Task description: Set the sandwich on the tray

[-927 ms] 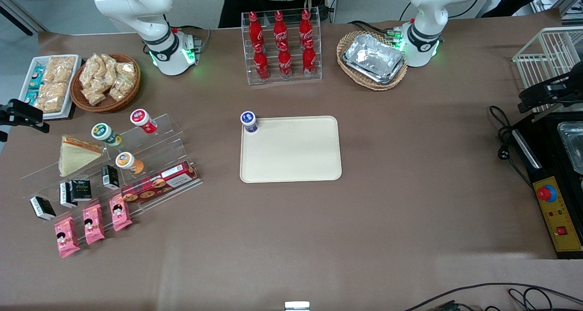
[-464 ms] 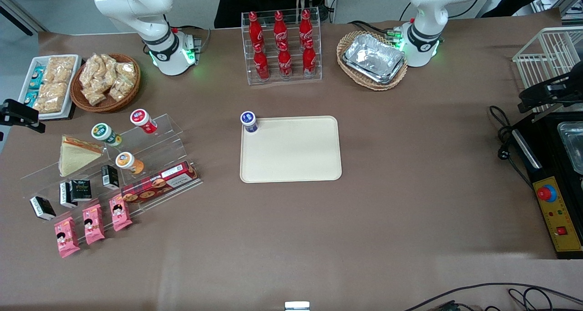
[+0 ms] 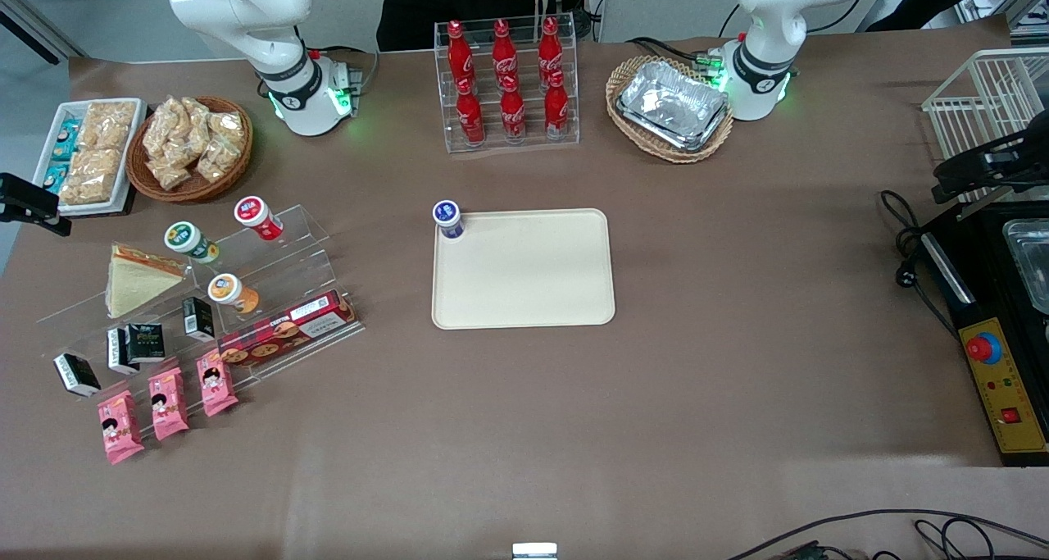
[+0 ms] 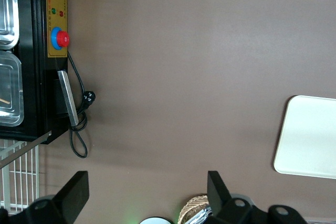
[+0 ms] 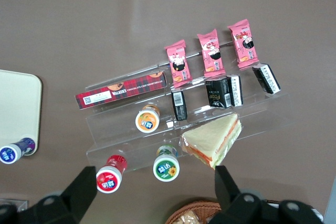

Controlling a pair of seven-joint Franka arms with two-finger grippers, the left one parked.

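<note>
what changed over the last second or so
The gripper, at the working arm's end of the table, drifted slightly sideways. It took hold of nothing. The sandwich stayed on the clear display stand, and the tray did not move.

Counter: brown-grey top, smooth and bare.
Floor: pale grey, peeking in at the corner by the working arm's end.
Light: soft pale glare along the edge nearest the front camera.
Wire rack: white, at the corner by the parked arm's end.
Cables: black, trailing over the nearest edge.
</note>
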